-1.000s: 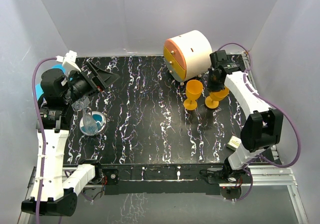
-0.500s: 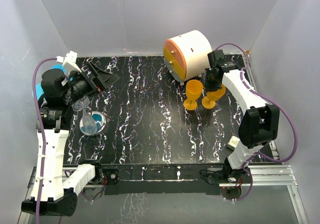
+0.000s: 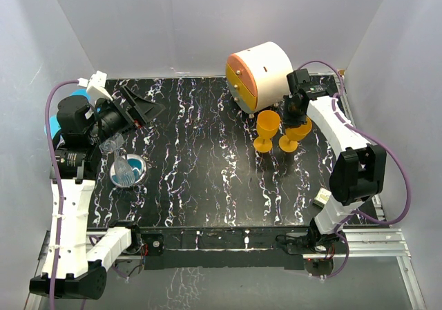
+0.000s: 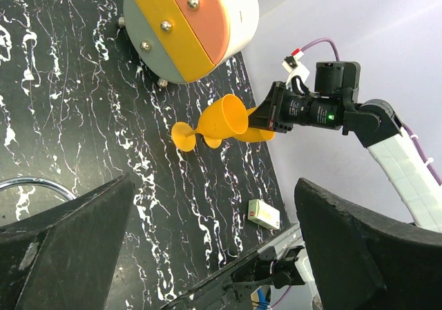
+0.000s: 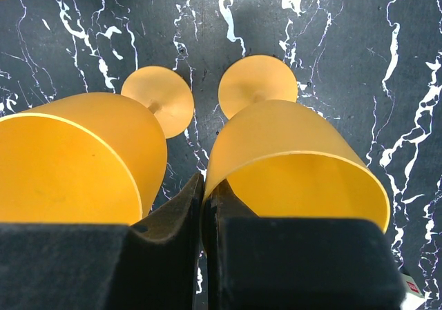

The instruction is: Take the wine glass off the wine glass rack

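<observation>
Right gripper (image 5: 205, 186), clamped on the rim of an orange goblet (image 5: 297, 158), has drawn it beside the second goblet (image 5: 76, 158). Left gripper (image 4: 214, 206) gapes wide, empty.

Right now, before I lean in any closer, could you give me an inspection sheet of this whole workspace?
Surface: black, white-veined marble-look tabletop.
Job's things: thin chrome wire glass rack with a shiny disc base, near left; orange plastic wine glass upright beside a second orange wine glass, far right, both off the rack.
Clutter: round white-and-orange drawer cabinet at the back; small white box by the right arm.
Claws: right claw pinches the first glass's rim; left claw open, holding nothing.
Cables: purple cable on the left arm, another purple cable on the right.
Surroundings: plain white walls.
</observation>
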Robot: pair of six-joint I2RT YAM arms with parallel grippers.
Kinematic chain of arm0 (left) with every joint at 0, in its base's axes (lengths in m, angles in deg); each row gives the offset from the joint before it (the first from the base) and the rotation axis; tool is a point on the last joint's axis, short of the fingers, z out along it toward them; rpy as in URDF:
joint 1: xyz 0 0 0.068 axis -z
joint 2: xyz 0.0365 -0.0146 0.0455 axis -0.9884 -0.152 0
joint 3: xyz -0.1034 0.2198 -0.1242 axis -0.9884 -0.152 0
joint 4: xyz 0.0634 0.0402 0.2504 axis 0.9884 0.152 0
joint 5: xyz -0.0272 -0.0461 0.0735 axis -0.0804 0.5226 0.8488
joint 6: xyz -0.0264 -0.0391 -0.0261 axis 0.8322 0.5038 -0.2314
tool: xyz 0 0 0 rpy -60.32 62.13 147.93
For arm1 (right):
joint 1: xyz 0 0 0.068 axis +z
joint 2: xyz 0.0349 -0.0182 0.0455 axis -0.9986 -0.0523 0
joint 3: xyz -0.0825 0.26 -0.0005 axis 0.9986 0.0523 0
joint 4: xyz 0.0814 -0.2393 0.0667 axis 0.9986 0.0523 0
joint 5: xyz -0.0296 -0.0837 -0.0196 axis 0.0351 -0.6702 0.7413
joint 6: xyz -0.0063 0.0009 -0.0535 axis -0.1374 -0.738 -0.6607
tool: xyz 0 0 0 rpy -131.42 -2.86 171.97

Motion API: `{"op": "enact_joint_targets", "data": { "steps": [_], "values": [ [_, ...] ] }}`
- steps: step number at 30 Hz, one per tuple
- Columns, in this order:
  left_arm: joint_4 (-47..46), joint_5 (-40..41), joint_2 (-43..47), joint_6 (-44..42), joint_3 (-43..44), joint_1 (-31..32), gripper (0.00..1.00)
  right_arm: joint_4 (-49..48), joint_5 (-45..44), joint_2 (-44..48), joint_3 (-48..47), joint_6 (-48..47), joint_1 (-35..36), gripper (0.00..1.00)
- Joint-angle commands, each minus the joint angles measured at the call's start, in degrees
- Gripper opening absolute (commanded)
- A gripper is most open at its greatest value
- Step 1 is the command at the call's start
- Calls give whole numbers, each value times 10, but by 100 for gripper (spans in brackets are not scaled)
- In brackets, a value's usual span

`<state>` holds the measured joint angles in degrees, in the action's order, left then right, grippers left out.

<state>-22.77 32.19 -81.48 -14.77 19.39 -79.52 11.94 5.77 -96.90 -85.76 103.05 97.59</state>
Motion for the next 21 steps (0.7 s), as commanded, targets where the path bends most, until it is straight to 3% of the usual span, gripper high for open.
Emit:
{"op": "enact_joint_targets", "data": {
  "steps": [1, 11, 21],
  "values": [
    [0, -1, 9, -2, 17, 2, 99, -2, 0, 23, -15, -5, -1, 1],
    [8, 4, 2, 7, 28, 4, 99, -4, 13, 10, -41, -9, -2, 23],
    [35, 18, -23, 30, 61, 14, 99, -2, 11, 84, -66, -9, -2, 33]
  ]
}}
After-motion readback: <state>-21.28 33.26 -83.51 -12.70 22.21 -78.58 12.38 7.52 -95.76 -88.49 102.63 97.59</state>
